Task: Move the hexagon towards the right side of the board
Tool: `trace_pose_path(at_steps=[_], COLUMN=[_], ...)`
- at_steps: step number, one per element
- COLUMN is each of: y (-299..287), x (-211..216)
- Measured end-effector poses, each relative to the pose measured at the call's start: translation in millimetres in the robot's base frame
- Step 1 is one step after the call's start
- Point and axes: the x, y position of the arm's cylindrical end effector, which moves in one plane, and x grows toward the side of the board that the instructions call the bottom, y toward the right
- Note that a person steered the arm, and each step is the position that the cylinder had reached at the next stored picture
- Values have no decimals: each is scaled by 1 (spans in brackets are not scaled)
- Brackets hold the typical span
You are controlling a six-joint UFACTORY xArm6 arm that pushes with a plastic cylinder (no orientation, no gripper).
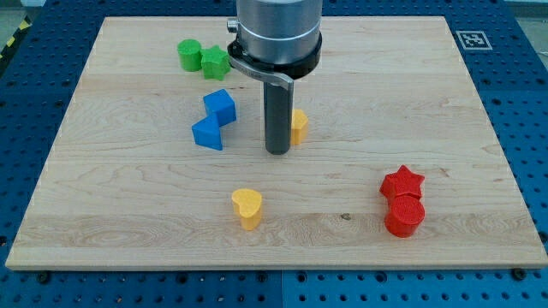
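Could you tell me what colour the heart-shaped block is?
Yellow heart block, camera view.

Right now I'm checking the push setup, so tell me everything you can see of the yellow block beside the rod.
The yellow block lies near the board's middle, mostly hidden behind the dark rod, so only its right part shows. It looks like smooth, matte plastic with angled faces, which fits a hexagon, though the full outline cannot be made out. It lies flat. My tip stands at its left side, seemingly touching it. No other block touches it.
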Motion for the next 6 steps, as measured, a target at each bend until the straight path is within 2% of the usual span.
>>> trace_pose_path(at_steps=[2,4,5,6], y=[-21,34,43,42], x=[-22,-22,-21,12])
